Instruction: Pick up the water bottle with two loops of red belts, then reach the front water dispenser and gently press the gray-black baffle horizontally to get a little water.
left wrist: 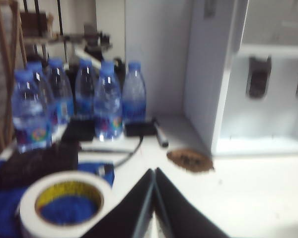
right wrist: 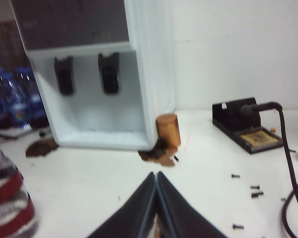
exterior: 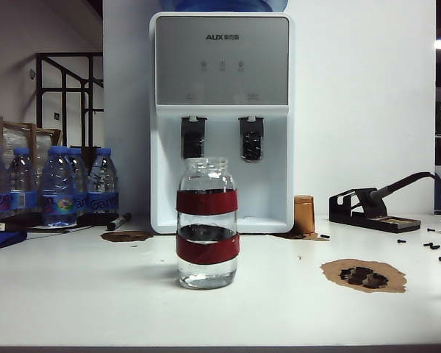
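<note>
The water bottle, a clear glass jar with two dark-red bands and a little water in it, stands upright mid-table in the exterior view; its edge shows in the right wrist view. Behind it stands the white water dispenser with two gray-black baffles; it also fills the right wrist view and one side of the left wrist view. My left gripper is shut and empty, well back from the table things. My right gripper is shut and empty, to the right of the jar. Neither arm appears in the exterior view.
Several blue-capped plastic bottles stand at the back left beside a marker. A tape roll lies near the left gripper. A copper cup, a soldering stand, loose screws and brown patches sit at the right.
</note>
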Robot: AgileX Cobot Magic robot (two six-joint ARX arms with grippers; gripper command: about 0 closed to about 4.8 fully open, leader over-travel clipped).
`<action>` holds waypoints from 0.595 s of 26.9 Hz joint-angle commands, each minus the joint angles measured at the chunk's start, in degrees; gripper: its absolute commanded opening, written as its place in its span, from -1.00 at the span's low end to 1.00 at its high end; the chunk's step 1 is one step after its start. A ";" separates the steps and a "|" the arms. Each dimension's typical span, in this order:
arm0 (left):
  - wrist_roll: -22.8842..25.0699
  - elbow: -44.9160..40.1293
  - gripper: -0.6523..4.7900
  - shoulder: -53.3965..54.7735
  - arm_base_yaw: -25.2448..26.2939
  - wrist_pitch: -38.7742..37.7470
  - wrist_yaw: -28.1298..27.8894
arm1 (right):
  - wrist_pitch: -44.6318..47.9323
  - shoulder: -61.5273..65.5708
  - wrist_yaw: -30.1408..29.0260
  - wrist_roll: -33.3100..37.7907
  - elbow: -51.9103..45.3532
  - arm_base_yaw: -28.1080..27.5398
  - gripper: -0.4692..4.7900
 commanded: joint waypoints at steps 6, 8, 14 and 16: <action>-1.18 3.26 -0.70 0.13 0.04 16.87 0.42 | 8.22 0.07 -2.95 3.72 8.41 0.07 -0.82; -3.37 5.97 -0.59 0.22 0.04 16.83 0.42 | 7.21 0.57 -3.67 3.13 11.89 0.07 -0.79; -9.70 17.62 -0.52 4.50 0.04 16.92 5.84 | 1.27 13.97 -22.58 -0.42 25.00 0.02 -0.68; -12.17 22.69 -0.51 8.44 0.04 17.31 7.93 | -2.12 20.76 -29.77 -0.77 29.51 0.04 -0.68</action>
